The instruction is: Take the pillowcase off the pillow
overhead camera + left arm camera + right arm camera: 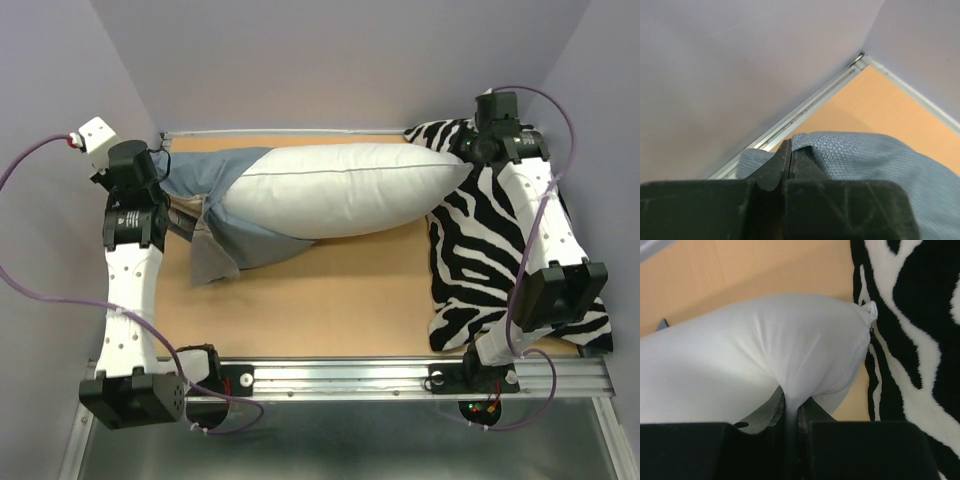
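Pillowcase (203, 180) mostly off pillow (350, 190).

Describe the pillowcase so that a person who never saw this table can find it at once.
Above the wooden table, a big white pillow is held up by both grippers across the far side, its right end at a zebra-striped cushion. The pillowcase is the loose blue-grey fabric bunched around the pillow's left end, pinched by the left gripper. It is the only blue, limp thing there.
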Tool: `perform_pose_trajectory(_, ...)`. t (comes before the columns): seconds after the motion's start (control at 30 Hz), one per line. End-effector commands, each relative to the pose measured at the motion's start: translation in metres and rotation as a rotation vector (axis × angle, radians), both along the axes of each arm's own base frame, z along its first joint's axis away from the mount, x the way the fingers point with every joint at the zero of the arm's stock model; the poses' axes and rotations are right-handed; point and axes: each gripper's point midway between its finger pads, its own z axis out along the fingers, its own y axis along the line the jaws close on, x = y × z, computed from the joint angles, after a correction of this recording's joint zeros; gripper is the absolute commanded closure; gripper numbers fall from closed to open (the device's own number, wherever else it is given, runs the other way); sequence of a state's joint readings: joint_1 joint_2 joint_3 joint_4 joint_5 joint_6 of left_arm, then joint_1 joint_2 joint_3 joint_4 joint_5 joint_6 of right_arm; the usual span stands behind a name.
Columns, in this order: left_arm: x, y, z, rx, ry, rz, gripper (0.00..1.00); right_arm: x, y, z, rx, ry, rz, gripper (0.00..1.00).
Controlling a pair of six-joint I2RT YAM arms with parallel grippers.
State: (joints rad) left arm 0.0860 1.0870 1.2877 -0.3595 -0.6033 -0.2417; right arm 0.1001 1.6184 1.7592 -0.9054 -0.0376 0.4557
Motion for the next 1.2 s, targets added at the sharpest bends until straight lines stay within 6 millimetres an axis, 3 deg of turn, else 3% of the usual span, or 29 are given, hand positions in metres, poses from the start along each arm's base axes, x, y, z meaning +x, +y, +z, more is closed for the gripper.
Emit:
perform_pose_trajectory(0.0, 0.013, 0.047, -0.001, -0.015, -0.054, 0.165, 1.0, 0.014, -0.092, 0.122, -0.108, -0.335, -0.232, 0.99)
perform_pose_trajectory(0.07, 0.017, 0.058, -0.001, -0.027, -0.059, 0.195, 1.0, 0.009, -0.112, 0.138, -0.112, -0.355, -0.28, 1.0)
perform_pose_trajectory(0.23, 0.018, 0.073, 0.001, -0.033, -0.083, 0.256, 1.0, -0.009, -0.136, 0.178, -0.095, -0.423, -0.342, 1.0)
perform_pose_trajectory(0.47, 0.015, 0.086, -0.024, -0.049, -0.041, 0.329, 1.0, -0.027, -0.166, 0.2, -0.08, -0.471, -0.415, 0.99)
perform_pose_trajectory(0.57, 0.024, 0.088, -0.043, -0.09, -0.01, 0.305, 1.0, -0.027, -0.162, 0.202, -0.056, -0.476, -0.391, 0.99)
perform_pose_trajectory(0.63, 0.027, 0.086, -0.05, -0.109, -0.005, 0.283, 1.0, -0.025, -0.149, 0.2, -0.016, -0.478, -0.329, 1.0)
perform_pose_trajectory(0.73, 0.03, 0.072, -0.041, -0.102, -0.017, 0.197, 1.0, -0.016, -0.127, 0.178, 0.036, -0.429, -0.223, 0.99)
perform_pose_trajectory(0.77, 0.03, 0.07, -0.034, -0.088, -0.036, 0.191, 1.0, -0.011, -0.105, 0.169, 0.042, -0.407, -0.157, 0.99)
perform_pose_trajectory(0.8, 0.03, 0.066, -0.021, -0.072, -0.057, 0.185, 1.0, -0.008, -0.096, 0.161, 0.023, -0.386, -0.15, 1.0)
perform_pose_trajectory(0.83, 0.027, 0.068, -0.015, -0.057, -0.055, 0.2, 1.0, -0.003, -0.094, 0.139, -0.017, -0.337, -0.165, 0.99)
perform_pose_trajectory(0.87, 0.025, 0.067, -0.013, -0.053, -0.045, 0.206, 1.0, 0.0, -0.077, 0.131, -0.021, -0.319, -0.129, 0.99)
perform_pose_trajectory(0.97, 0.025, 0.066, -0.004, -0.03, -0.06, 0.209, 1.0, 0.006, -0.071, 0.11, -0.022, -0.287, -0.132, 0.99)
perform_pose_trajectory(1.03, 0.029, 0.068, -0.018, -0.037, -0.028, 0.215, 1.0, 0.008, -0.077, 0.107, -0.044, -0.275, -0.157, 0.99)
perform_pose_trajectory(1.13, 0.035, 0.073, -0.039, -0.053, 0.009, 0.246, 1.0, -0.004, -0.106, 0.153, -0.146, -0.36, -0.285, 0.99)
perform_pose_trajectory(1.17, 0.037, 0.074, -0.044, -0.071, 0.0, 0.248, 1.0, -0.01, -0.11, 0.189, -0.142, -0.444, -0.304, 0.99)
